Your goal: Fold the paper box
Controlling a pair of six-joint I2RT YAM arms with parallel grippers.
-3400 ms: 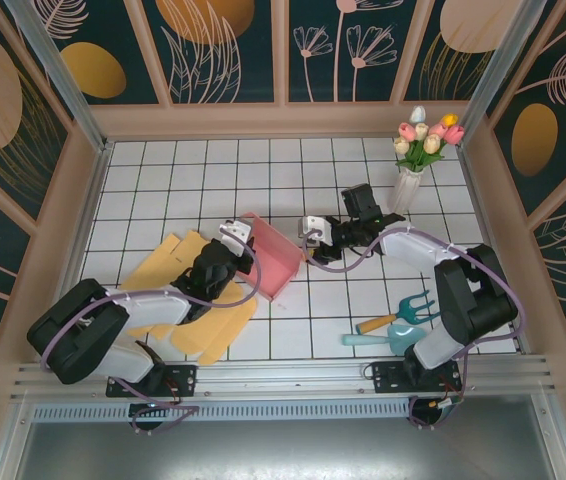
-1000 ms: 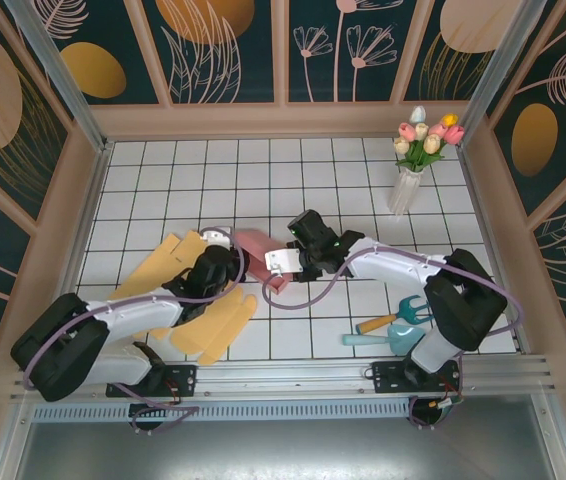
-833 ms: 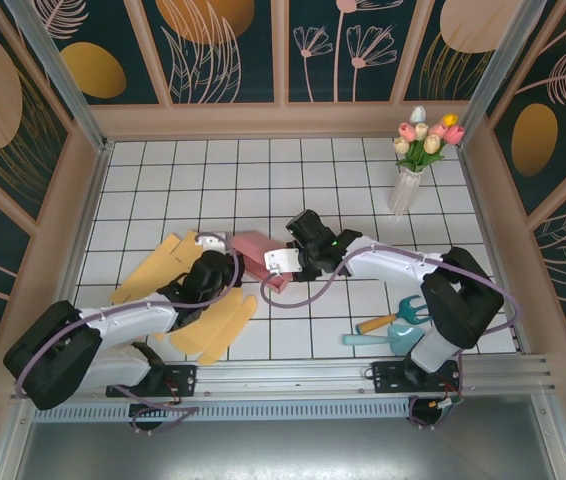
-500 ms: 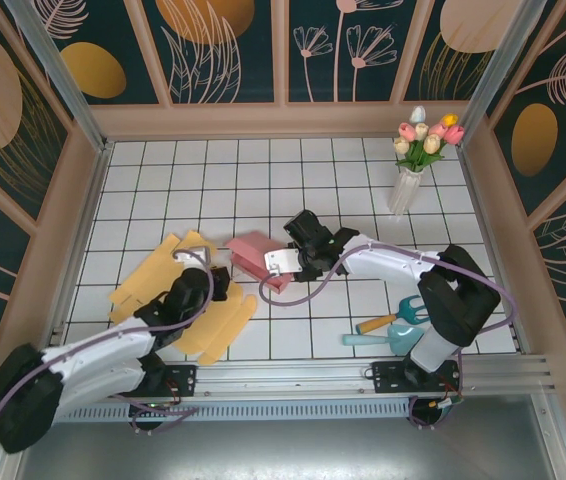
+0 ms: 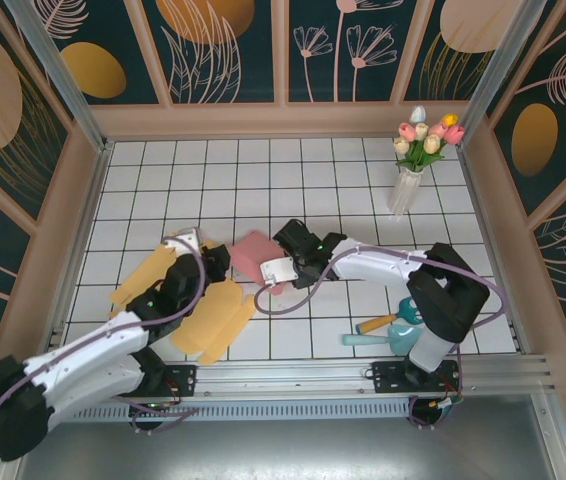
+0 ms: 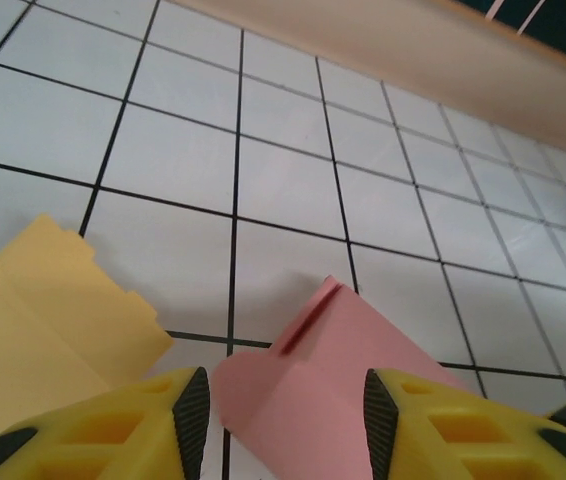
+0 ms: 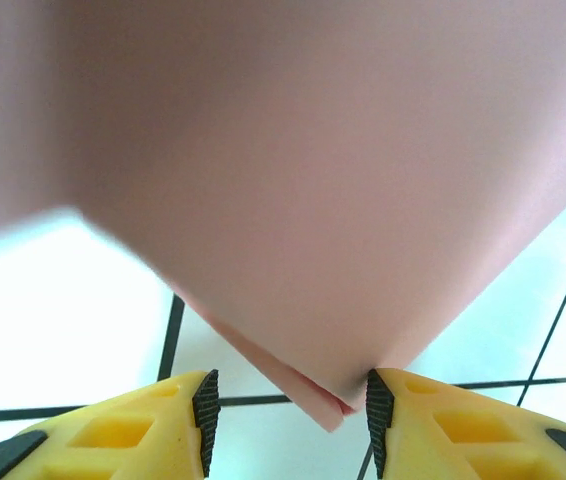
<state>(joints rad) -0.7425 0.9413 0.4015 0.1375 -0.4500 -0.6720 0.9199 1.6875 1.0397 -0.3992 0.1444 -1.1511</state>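
Pink paper box [image 5: 250,254] lies near the middle of the table [image 5: 213,170], a little toward the left side. My left gripper [image 6: 281,420] has its jaws apart. A corner of the pink paper sits between them and a thin strip of white shows beside one finger, so it is not pinching. My right gripper [image 7: 288,420] has its jaws apart too, with a pointed pink corner between them and a gap on one side. The left arm [image 5: 93,350] is stretched low from the near edge, slanting up and right over a yellow paper sheet [image 5: 213,318]. The right arm [image 5: 383,262] bends and reaches low and far to the left across the table.

The box looks partly folded. It seems to lie slanted, from far left to near right, but the right gripper hides one end, so I cannot tell for sure. One flap with a dark crease points toward the far edge.

White tiles with black lines cover the table. A vase of tulips [image 5: 404,188] stands near the far right corner. A garden fork [image 5: 401,312] and a teal trowel [image 5: 375,338] lie near the near right corner. Dark walls [image 5: 223,50] with painted flowers stand all around.
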